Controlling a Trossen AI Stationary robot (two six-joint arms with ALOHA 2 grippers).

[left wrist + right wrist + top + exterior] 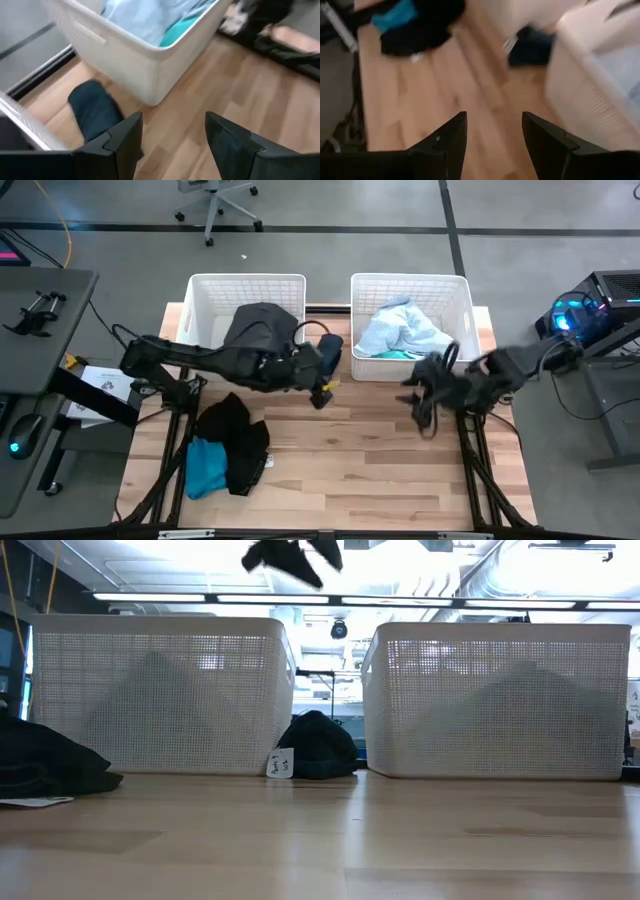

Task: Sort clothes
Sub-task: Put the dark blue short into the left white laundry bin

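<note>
High view: left tool (322,385) hangs over the worktop (350,470) in front of the gap between the baskets; right tool (425,395) sits in front of the right basket (410,285). Charcoal garment (262,330) lies in the left basket (215,290), pale blue clothes (402,332) in the right. Black garment (235,440) and turquoise garment (207,465) lie front-left.

Low view: navy garment (315,745) sits between the baskets.

Left wrist: fingers (125,137) apart, empty.

Right wrist: fingers (451,135) apart, empty.
</note>
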